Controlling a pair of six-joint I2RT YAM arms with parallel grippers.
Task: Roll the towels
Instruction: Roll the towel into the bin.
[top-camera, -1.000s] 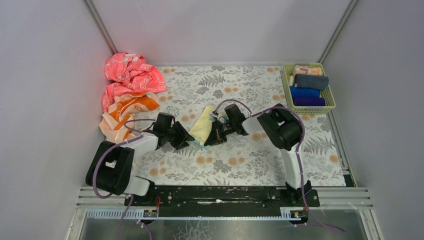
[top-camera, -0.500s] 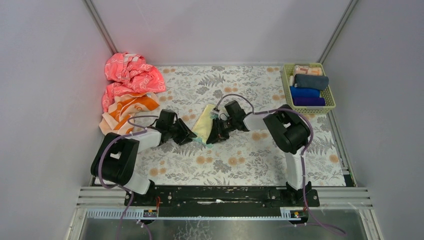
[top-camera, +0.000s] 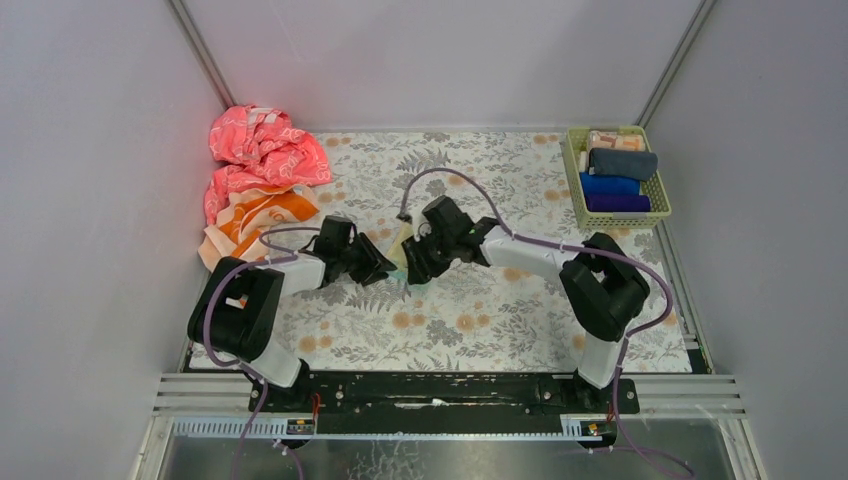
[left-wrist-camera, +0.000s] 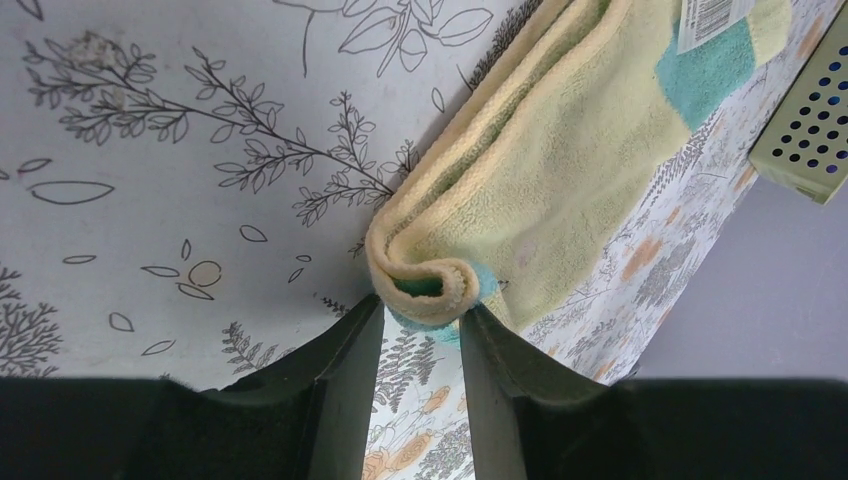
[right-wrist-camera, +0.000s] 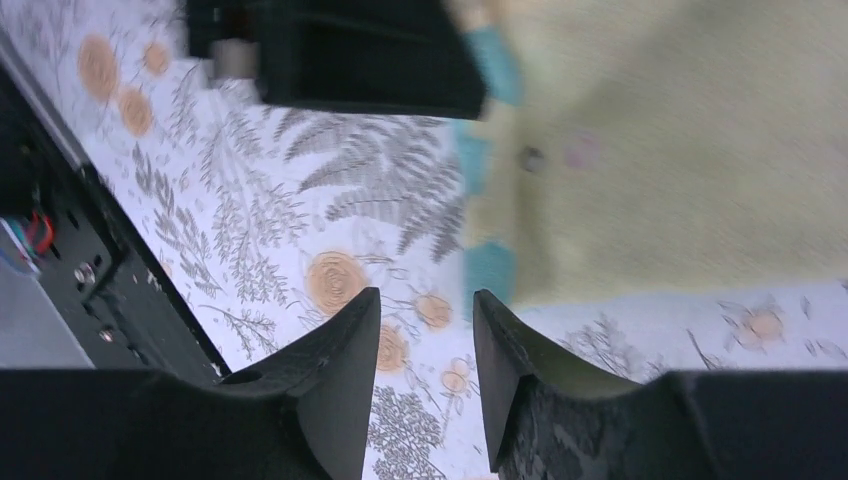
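A pale yellow towel with teal at its edges (top-camera: 404, 243) lies mid-mat between my two grippers. In the left wrist view its near end (left-wrist-camera: 425, 278) is curled into a small roll, and a white label shows at its far end. My left gripper (left-wrist-camera: 422, 308) is partly shut, its fingertips either side of that rolled end and touching it. My right gripper (right-wrist-camera: 426, 295) is open and empty over the mat, with the towel's edge (right-wrist-camera: 680, 150) just beyond it. From above, left gripper (top-camera: 381, 266) and right gripper (top-camera: 411, 266) nearly meet. An orange and peach towel (top-camera: 252, 218) lies at the left. No plain mint-teal towel shows.
A crumpled pink-red patterned cloth (top-camera: 262, 150) lies at the back left corner. A green basket (top-camera: 574, 178) at the back right holds rolled towels in grey, blue, purple and peach; its corner shows in the left wrist view (left-wrist-camera: 805, 130). Grey walls close in both sides.
My right arm has risen and its gripper is still at the yellow towel. My left gripper has shifted slightly back.
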